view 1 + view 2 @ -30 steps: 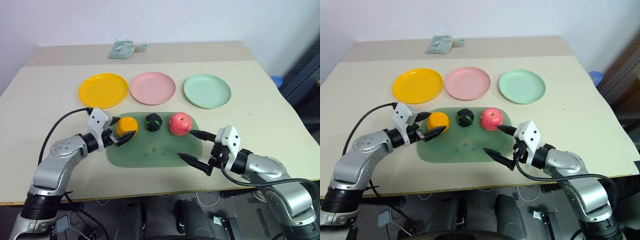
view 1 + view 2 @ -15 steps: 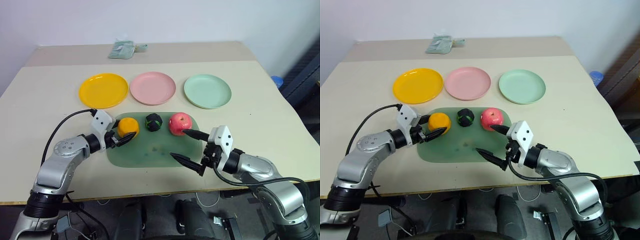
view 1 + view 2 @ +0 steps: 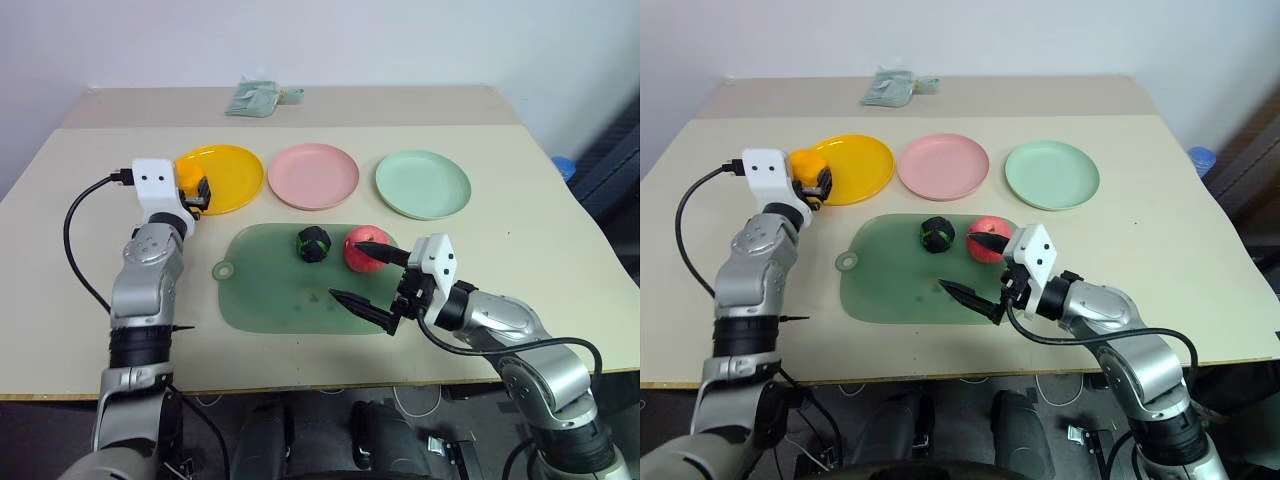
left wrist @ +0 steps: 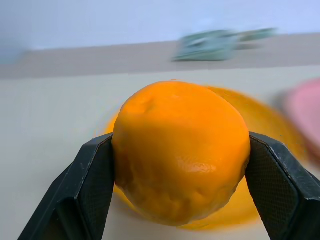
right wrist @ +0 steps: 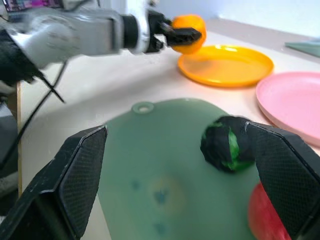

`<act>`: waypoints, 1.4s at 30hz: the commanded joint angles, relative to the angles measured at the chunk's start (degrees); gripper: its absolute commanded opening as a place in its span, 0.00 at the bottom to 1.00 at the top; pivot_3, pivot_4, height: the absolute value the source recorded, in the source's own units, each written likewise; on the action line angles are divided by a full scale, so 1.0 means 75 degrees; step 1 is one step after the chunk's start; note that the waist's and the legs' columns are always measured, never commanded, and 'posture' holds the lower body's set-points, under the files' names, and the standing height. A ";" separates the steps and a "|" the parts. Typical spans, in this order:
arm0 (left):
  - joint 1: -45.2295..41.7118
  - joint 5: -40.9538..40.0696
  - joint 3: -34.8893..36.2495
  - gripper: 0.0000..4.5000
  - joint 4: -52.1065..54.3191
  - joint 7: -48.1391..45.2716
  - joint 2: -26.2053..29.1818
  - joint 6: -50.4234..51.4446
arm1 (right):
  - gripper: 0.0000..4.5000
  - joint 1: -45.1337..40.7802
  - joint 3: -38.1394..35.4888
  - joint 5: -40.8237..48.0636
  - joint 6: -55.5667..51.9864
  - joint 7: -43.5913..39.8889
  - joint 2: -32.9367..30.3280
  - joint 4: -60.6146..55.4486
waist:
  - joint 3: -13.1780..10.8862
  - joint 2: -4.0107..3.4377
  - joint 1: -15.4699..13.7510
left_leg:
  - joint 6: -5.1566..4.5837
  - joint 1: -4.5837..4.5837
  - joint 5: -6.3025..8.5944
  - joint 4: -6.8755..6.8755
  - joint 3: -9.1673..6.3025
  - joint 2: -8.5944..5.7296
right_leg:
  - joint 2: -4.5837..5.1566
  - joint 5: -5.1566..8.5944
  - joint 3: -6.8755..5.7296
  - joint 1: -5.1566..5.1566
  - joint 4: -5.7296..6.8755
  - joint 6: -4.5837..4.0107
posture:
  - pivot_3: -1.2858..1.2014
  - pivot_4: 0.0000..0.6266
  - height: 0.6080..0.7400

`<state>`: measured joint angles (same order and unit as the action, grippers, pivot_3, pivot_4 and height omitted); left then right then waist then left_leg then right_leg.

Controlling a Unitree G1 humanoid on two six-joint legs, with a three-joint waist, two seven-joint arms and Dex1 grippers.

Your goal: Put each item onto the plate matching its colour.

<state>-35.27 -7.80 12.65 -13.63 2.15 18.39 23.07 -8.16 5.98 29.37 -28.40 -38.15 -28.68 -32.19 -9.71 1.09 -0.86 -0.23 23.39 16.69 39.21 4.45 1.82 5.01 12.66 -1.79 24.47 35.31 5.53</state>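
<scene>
The robot's right hand (image 3: pixel 368 277) hovers low over the near right part of the green mat (image 3: pixel 270 290), its two black fingers spread wide, one tip beside the red-pink apple (image 3: pixel 362 250) and the other over the mat's middle. The apple sits on the mat's far right corner, with the dark green-black ball (image 3: pixel 313 243) just to its left, apart from it, also on the mat. The mat lies flat on the beige table (image 3: pixel 520 240), a small hanging hole at its left end.

Left of the mat and beyond its far edge, the left hand (image 3: pixel 196 192) pinches the orange toy fruit (image 4: pixel 181 150) between its fingers, at the near left rim of the yellow-orange plate (image 3: pixel 232 175). The fruit does not touch the plate.

Beyond the mat stand the three plates in a row: yellow-orange at left, the pink plate (image 3: pixel 317 176) in the middle, the pale mint green plate (image 3: pixel 423 184) at right. Farther still, past the plates, a folded greenish cloth (image 3: pixel 252 97) lies near the table's back edge.
</scene>
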 commanded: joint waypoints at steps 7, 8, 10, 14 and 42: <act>-0.1276 0.0122 0.0096 0.99 -0.2314 0.0058 -0.0014 -0.1212 | 1.00 -0.0015 -0.0097 -0.0169 0.0063 0.0403 0.0153 -0.0278 | 0.0000 0.0002 0.0038 | 0.0000 -0.0001 0.0000 -0.0002 0.0004 0.0002 | -0.0001 -0.0005 -0.0002 0.0002 0.0000 0.0010 | 0.52 0.24 1.00; -0.1284 0.0124 0.0091 0.99 -0.2357 0.0038 -0.0003 -0.1269 | 1.00 -0.0008 -0.0106 -0.0166 0.0057 0.0436 0.0150 -0.0298 | 0.0000 0.0002 0.0033 | 0.0001 -0.0001 -0.0001 -0.0002 0.0004 0.0003 | -0.0002 -0.0005 -0.0002 0.0002 0.0001 0.0010 | 0.52 0.24 1.00; -0.1191 0.0003 0.0141 0.99 -0.2186 -0.0130 -0.0002 -0.1403 | 1.00 0.0003 -0.0120 -0.0160 0.0051 0.0497 0.0136 -0.0333 | 0.0000 0.0002 0.0025 | 0.0003 0.0000 -0.0002 -0.0002 0.0004 0.0003 | -0.0001 -0.0005 -0.0002 0.0001 0.0001 0.0010 | 0.52 0.24 1.00; -0.0407 -0.0518 0.0354 0.99 -0.0878 -0.0748 -0.0009 -0.1499 | 1.00 -0.0030 -0.0142 -0.0176 0.0072 0.0548 0.0087 -0.0339 | 0.0000 0.0002 0.0029 | 0.0002 0.0000 -0.0001 -0.0001 0.0005 0.0003 | 0.0002 -0.0006 -0.0001 0.0001 0.0001 0.0010 | 0.52 0.24 1.00; 0.2007 -0.2480 -0.1306 0.99 0.3353 -0.5066 0.1160 0.0575 | 1.00 -0.0721 -0.0038 -0.0713 0.0384 -0.0039 -0.0078 0.0532 | 0.0003 0.0003 0.0066 | 0.0007 -0.0006 -0.0004 -0.0002 0.0000 0.0006 | -0.0001 0.0008 0.0000 0.0003 0.0016 -0.0016 | 0.52 0.24 1.00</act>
<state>-19.53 -26.56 2.78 11.31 -35.10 26.86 28.16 -13.34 6.42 24.41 -27.04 -38.38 -28.87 -25.71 -9.69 1.11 -0.36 -0.18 23.35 16.66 39.19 4.44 1.88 4.98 12.71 -1.79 24.49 35.44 5.44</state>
